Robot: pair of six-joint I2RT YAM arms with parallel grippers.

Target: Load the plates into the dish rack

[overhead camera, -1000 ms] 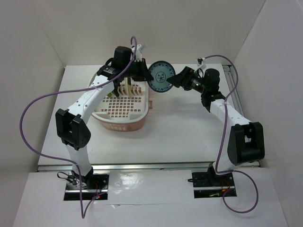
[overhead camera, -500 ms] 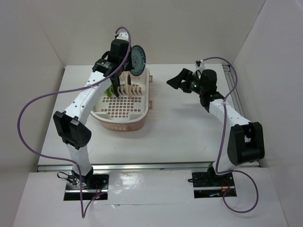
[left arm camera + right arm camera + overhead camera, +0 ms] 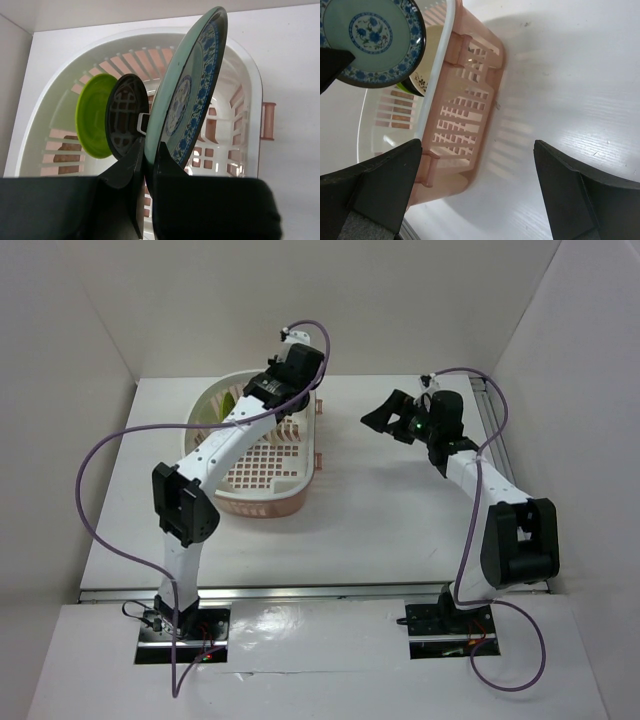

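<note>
My left gripper (image 3: 145, 150) is shut on the rim of the teal-blue plate (image 3: 192, 95) and holds it on edge over the far end of the dish rack (image 3: 240, 65). A glossy black plate (image 3: 125, 117) and a lime green plate (image 3: 92, 120) stand upright in the rack beside it. In the top view the left gripper (image 3: 290, 375) covers the teal plate above the rack (image 3: 265, 490). The right wrist view shows the teal plate (image 3: 372, 35) with the cream plate (image 3: 427, 55) behind it. My right gripper (image 3: 385, 418) is open and empty, to the right of the rack.
White enclosure walls stand close behind and on both sides of the table. The rack's salmon handle (image 3: 470, 100) faces my right gripper (image 3: 477, 145). A purple cable (image 3: 110, 455) loops off the left arm.
The teal plate was between both grippers; my left arm has swung it left and over the rack's far end. My right gripper has drawn back a little, open.
</note>
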